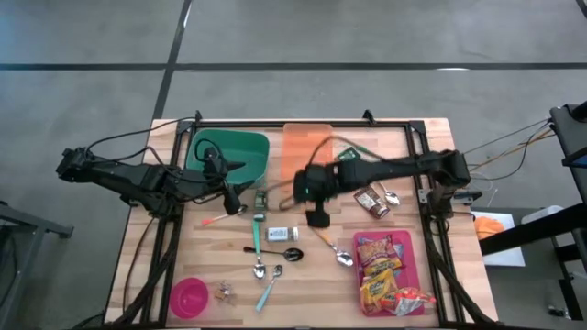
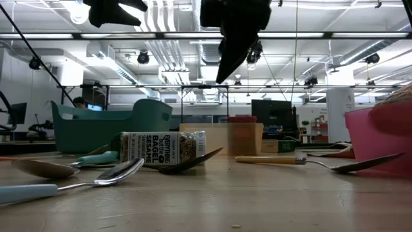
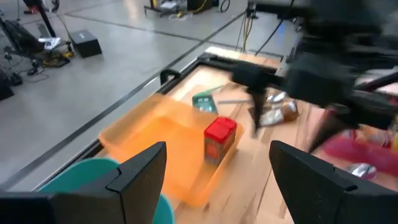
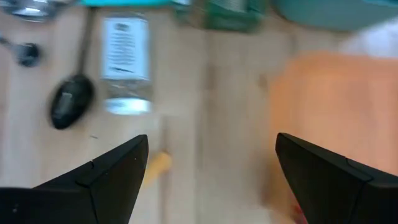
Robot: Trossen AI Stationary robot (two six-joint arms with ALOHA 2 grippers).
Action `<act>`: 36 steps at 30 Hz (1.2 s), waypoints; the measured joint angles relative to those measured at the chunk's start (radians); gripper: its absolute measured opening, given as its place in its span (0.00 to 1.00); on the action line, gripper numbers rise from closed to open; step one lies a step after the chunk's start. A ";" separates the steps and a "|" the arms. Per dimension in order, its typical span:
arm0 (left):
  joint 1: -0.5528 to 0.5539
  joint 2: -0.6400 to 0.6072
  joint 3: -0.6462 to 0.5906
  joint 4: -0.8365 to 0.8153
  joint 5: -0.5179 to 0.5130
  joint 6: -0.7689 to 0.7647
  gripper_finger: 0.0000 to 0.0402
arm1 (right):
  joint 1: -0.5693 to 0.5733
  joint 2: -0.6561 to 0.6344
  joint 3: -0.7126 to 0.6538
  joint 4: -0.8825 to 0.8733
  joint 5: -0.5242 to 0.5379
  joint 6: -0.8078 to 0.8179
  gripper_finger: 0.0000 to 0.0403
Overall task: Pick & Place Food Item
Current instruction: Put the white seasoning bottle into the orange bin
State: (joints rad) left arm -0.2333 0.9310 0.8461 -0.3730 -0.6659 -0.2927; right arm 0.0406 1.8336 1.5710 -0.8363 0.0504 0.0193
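Right gripper (image 1: 316, 218) spread, empty, above clear seasoning jar with white label (image 1: 278, 235) lying just beside black spoon (image 1: 292, 254). Left gripper (image 1: 235, 203) spread (waiting) farther off. Risk: fingers snag spoon, jar rolls.

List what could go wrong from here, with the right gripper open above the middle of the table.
1. The right gripper hangs open over crowded wood: the seasoning jar and black spoon lie close together, so a descent may knock one.
2. The left gripper waits open by the green bin, near the right arm's path; they might collide.
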 joint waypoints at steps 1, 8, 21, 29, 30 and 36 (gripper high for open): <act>0.000 0.000 -0.001 -0.007 0.000 -0.004 0.71 | 0.022 0.000 -0.019 0.037 0.000 0.000 0.87; 0.000 0.000 -0.001 -0.023 0.000 -0.005 0.71 | 0.116 0.000 -0.176 0.333 0.002 0.018 0.87; 0.000 0.000 -0.001 -0.021 0.000 -0.023 0.71 | 0.149 0.015 -0.407 0.751 0.056 0.106 0.87; 0.000 0.000 -0.001 -0.017 0.000 -0.023 0.71 | 0.161 0.134 -0.372 0.761 0.057 0.102 0.87; 0.000 0.000 -0.001 -0.017 0.000 -0.023 0.71 | 0.165 0.145 -0.364 0.760 0.056 0.097 0.87; 0.000 0.000 -0.001 -0.018 0.000 -0.023 0.71 | 0.170 0.181 -0.356 0.754 0.055 0.095 0.87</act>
State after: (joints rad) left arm -0.2333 0.9310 0.8455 -0.3908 -0.6659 -0.3153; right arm 0.2104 2.0144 1.2148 -0.0827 0.1051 0.1139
